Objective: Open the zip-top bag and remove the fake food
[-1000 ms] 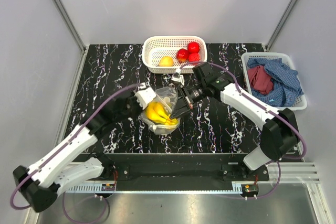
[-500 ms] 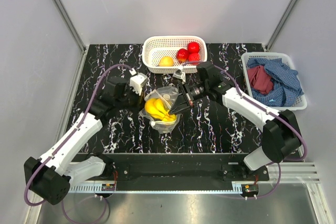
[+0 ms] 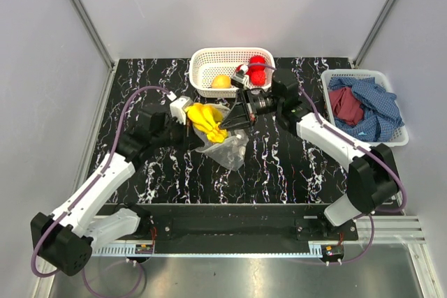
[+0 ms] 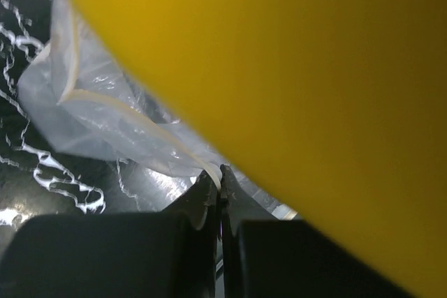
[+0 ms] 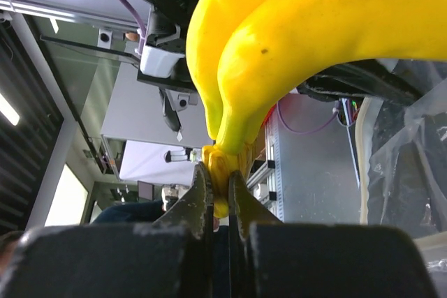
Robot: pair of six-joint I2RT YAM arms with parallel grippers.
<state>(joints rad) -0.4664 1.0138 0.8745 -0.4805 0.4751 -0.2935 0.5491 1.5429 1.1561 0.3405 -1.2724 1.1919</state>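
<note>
My right pincer (image 5: 220,181), clamped on the banana (image 3: 204,119) by its stem, has just lifted it clear of the bag (image 3: 230,148), whose rim my left pincer (image 4: 218,178) pinches. The bag sags beneath, seemingly empty.

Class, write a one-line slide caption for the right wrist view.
Right gripper shut on the stem of a yellow banana bunch, clear bag at the right edge.
</note>
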